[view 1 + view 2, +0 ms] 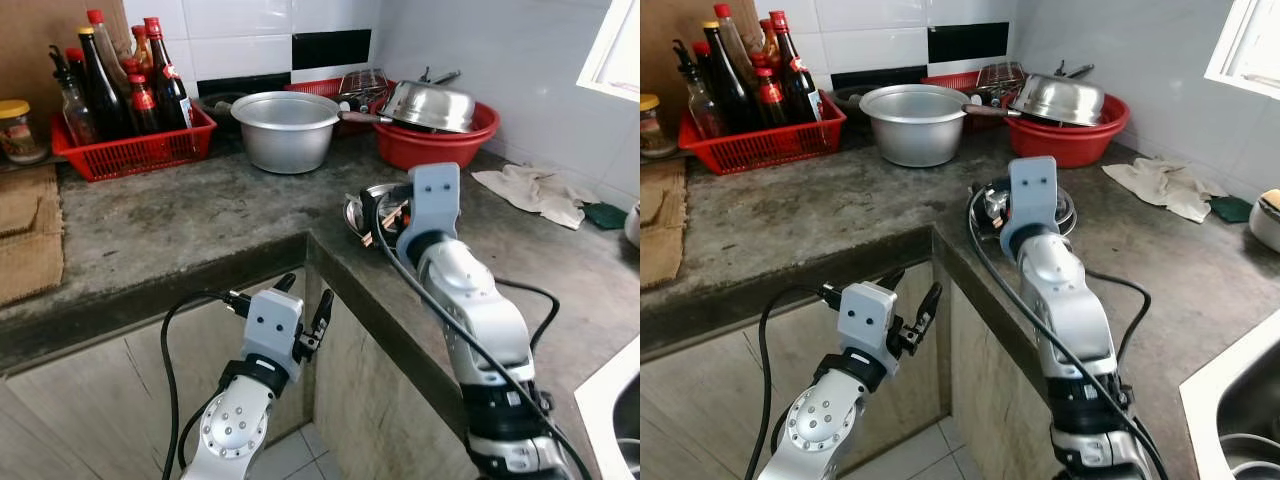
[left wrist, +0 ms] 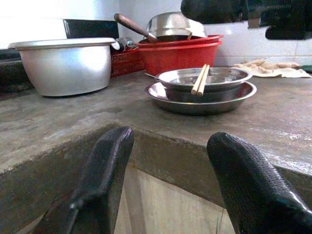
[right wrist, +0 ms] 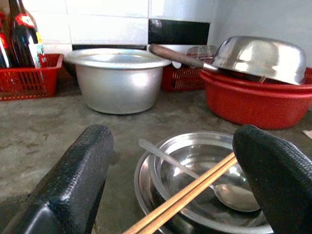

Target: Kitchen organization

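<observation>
A steel bowl (image 3: 204,168) sits nested in a steel plate (image 2: 204,100) near the counter's inner corner. Across the bowl lie wooden chopsticks (image 3: 187,195), and a metal spoon (image 3: 222,192) rests inside it. My right gripper (image 3: 175,180) hovers low just in front of the bowl, open, one finger on each side of its rim line, holding nothing. From the head its wrist block covers most of the bowl (image 1: 352,212). My left gripper (image 1: 305,297) hangs open at about counter height, just off the front edge (image 1: 250,260), pointing toward the bowl.
Behind stand a large aluminium pot (image 1: 285,130), a red basin (image 1: 430,145) with an upturned steel bowl (image 1: 430,105), and a red basket of sauce bottles (image 1: 135,150). A cloth (image 1: 535,190) lies at the right. A sink (image 1: 615,400) is at the near right.
</observation>
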{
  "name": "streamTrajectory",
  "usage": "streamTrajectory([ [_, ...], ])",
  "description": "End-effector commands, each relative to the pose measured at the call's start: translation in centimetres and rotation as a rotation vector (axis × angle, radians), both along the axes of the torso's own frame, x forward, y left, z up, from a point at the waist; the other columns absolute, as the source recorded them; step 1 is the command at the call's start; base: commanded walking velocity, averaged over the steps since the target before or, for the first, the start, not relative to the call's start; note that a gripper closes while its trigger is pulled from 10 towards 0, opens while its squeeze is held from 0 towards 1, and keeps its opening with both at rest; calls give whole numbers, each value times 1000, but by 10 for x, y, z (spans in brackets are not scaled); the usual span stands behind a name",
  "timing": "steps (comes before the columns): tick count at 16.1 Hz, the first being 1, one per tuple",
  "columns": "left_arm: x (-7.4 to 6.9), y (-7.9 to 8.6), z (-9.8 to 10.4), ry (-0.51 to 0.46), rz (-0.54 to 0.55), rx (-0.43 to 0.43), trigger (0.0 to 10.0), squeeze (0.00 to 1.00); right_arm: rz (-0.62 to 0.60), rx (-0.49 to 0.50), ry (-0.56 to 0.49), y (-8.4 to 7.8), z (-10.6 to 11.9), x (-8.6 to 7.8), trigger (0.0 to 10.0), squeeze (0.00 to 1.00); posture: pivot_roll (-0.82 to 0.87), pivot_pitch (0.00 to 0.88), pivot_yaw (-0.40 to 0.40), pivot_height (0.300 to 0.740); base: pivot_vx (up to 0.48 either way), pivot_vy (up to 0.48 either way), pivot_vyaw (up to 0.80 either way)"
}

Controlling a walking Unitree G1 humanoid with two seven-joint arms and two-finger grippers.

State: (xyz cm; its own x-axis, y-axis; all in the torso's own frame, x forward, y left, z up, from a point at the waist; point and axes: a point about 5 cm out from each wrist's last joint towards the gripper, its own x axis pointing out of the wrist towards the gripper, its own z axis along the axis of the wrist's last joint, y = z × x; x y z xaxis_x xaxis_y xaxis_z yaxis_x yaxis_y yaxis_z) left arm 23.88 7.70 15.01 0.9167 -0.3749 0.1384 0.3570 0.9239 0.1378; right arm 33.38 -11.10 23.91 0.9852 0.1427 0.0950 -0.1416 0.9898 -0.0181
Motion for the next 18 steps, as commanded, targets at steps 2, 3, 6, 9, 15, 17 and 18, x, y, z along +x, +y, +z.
streamTrajectory([
  [2,-1,0,6,-28,5,2,10000,0,-11,35,-17,-5,3,2,10000,0,35,0,-76,740,120,0,0],
  [3,-1,0,7,-33,0,2,10000,0,-13,41,-7,-5,1,1,10000,0,32,0,-72,740,270,0,0],
  [6,-1,0,6,-34,-10,7,10000,0,-18,53,4,-4,-5,-1,10000,0,31,0,-66,740,275,0,0],
  [9,0,-1,6,-37,-15,14,10000,0,-26,65,-6,-5,-4,-2,10000,0,29,0,-60,740,277,0,0],
  [15,1,0,5,-16,1,9,10000,0,-24,77,-27,-4,0,-3,10000,0,31,0,-60,740,96,0,0],
  [17,1,0,4,-14,-3,7,10000,0,-25,75,-24,-3,0,-4,10000,0,31,0,-61,740,0,0,0],
  [18,1,-1,4,-12,-5,6,10000,0,-32,70,-13,-2,0,-4,10000,0,29,0,-62,740,0,0,0],
])
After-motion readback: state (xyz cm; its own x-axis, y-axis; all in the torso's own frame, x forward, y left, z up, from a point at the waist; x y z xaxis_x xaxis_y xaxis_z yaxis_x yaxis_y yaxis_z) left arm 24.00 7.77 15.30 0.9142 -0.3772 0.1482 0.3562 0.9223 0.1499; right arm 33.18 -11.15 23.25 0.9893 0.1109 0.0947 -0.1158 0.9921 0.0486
